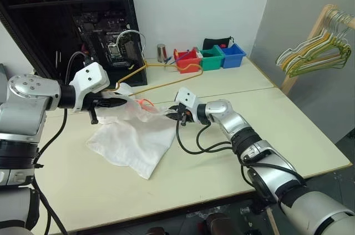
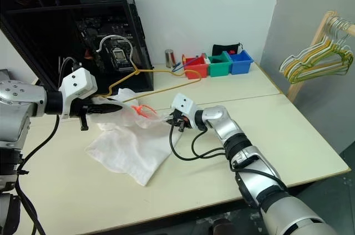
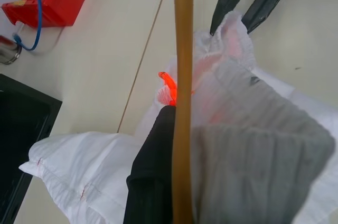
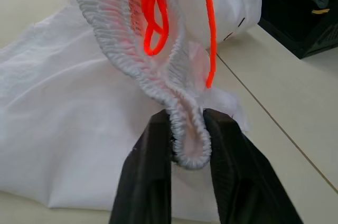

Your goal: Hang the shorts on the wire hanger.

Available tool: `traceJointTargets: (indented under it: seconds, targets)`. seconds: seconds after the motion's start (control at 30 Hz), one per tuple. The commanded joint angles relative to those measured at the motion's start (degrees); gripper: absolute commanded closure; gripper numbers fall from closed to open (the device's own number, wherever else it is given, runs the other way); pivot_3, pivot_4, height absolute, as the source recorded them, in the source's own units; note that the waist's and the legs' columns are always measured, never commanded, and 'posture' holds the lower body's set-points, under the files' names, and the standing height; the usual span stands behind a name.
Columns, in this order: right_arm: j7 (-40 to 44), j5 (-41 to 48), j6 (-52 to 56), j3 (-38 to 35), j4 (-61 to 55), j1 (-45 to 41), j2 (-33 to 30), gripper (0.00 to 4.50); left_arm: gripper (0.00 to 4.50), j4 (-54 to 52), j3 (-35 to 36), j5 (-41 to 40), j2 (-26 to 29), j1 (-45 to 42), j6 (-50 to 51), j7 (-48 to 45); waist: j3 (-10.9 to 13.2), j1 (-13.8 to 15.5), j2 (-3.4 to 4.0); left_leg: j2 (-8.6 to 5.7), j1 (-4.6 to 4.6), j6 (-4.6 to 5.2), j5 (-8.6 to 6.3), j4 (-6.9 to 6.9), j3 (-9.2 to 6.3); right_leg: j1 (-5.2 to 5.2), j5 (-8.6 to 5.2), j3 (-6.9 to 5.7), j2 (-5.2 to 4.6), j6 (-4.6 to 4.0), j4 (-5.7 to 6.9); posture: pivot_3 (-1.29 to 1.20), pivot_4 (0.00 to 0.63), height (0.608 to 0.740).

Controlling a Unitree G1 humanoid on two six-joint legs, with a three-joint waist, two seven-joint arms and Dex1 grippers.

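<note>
The white shorts point(image 1: 136, 141) lie crumpled on the table point(image 1: 222, 185), their waist end lifted between my two grippers. My right gripper point(image 4: 187, 134) is shut on the ribbed elastic waistband point(image 4: 132, 60), beside the orange drawstring point(image 4: 153, 18). In the eye views this gripper point(image 1: 172, 114) points left at the cloth. My left gripper point(image 1: 125, 102) is shut on the yellowish wire hanger point(image 3: 184, 49), with shorts fabric draped over one finger; the other black finger point(image 3: 153, 176) shows beside the wire. The hanger point(image 1: 166, 84) stretches back right toward the red bin.
A black open computer case point(image 1: 83, 19) stands at the back left. Behind the hanger sit a metal can point(image 1: 161, 53) and red point(image 1: 188, 60), green point(image 1: 212, 57) and blue point(image 1: 232, 55) bins. A rack of coloured hangers point(image 1: 321, 46) stands off the table's right. A black cable point(image 1: 199, 143) loops under my right arm.
</note>
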Motion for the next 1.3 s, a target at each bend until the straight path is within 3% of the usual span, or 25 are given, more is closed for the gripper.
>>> traceJointTargets:
  seconds: [0.03,0.2,0.53,1.0,1.3]
  targets:
    - [0.2,0.4,-0.5,-0.7,-2.8,-0.5,0.1,4.43,4.27,0.0,0.7,0.0,0.4,-1.9,-1.4,0.9,0.0,0.0,0.00,0.00,0.00,0.00,0.00,0.00,0.00,0.00,0.00,0.00,0.00,0.00,0.00,0.00,0.000,0.740]
    - [-1.5,-1.0,-0.1,-0.6,-4.8,1.1,-2.3,4.49,4.27,-0.7,1.7,-0.9,0.8,0.5,-1.9,1.1,0.0,0.0,0.00,0.00,-0.01,0.00,0.00,0.00,-0.01,0.00,0.00,0.00,0.00,0.00,0.00,0.01,0.000,0.740]
    - [2.8,-1.1,4.5,-1.8,-18.2,10.1,-14.4,4.49,4.27,0.1,3.7,-2.1,7.8,15.4,-6.4,-5.0,0.0,0.2,0.07,0.05,0.03,0.01,0.00,-0.07,0.03,-0.01,-0.02,0.09,0.02,0.01,-0.03,0.00,0.000,0.740]
    - [4.9,0.2,11.6,-1.2,-34.2,15.7,-21.6,4.49,4.27,6.4,-3.7,4.8,9.2,11.7,-17.0,-5.0,0.0,1.3,0.06,0.04,0.08,0.01,-0.01,-0.06,0.18,0.06,-0.09,0.05,0.05,0.12,-0.07,-0.05,0.000,0.740]
    - [4.8,0.3,13.2,-0.8,-37.9,17.5,-23.9,4.49,4.27,9.7,-5.7,5.0,7.3,7.4,-17.7,-4.2,0.0,1.1,0.05,0.04,0.08,0.01,-0.01,-0.06,0.18,0.06,-0.18,0.03,0.07,0.26,-0.08,-0.07,0.000,0.740]
